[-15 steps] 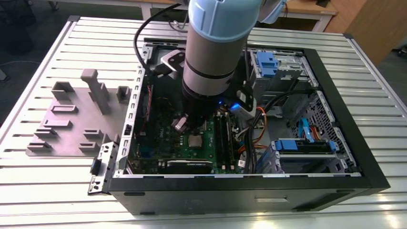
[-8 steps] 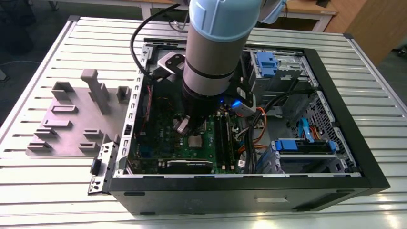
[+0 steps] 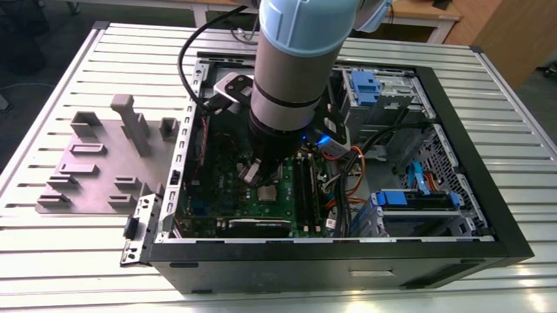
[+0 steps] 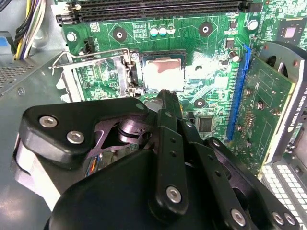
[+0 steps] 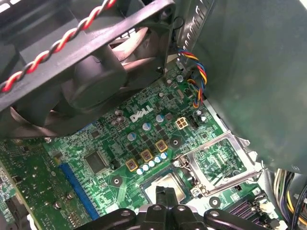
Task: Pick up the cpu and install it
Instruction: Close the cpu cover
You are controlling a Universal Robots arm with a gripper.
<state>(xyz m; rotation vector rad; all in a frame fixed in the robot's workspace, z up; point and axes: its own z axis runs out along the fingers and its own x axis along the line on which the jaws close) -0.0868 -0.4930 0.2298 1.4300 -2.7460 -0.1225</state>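
Pincer (image 4: 165, 96), closed and empty, hovers just above cpu (image 4: 163, 74) seated on motherboard (image 4: 144, 29).

The thin square silvery-grey metal cpu (image 4: 163, 74) is gleaming pale against the green circuit-patterned motherboard (image 4: 211, 38), the matte black metal tool (image 4: 165, 95) is showing silver screws, and a twisted red-and-black wire (image 5: 62, 43) is showing spiral stripes.

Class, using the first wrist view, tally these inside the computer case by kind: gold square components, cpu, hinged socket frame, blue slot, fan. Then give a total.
gold square components: 3
cpu: 1
hinged socket frame: 1
blue slot: 1
fan: 1
Total: 7
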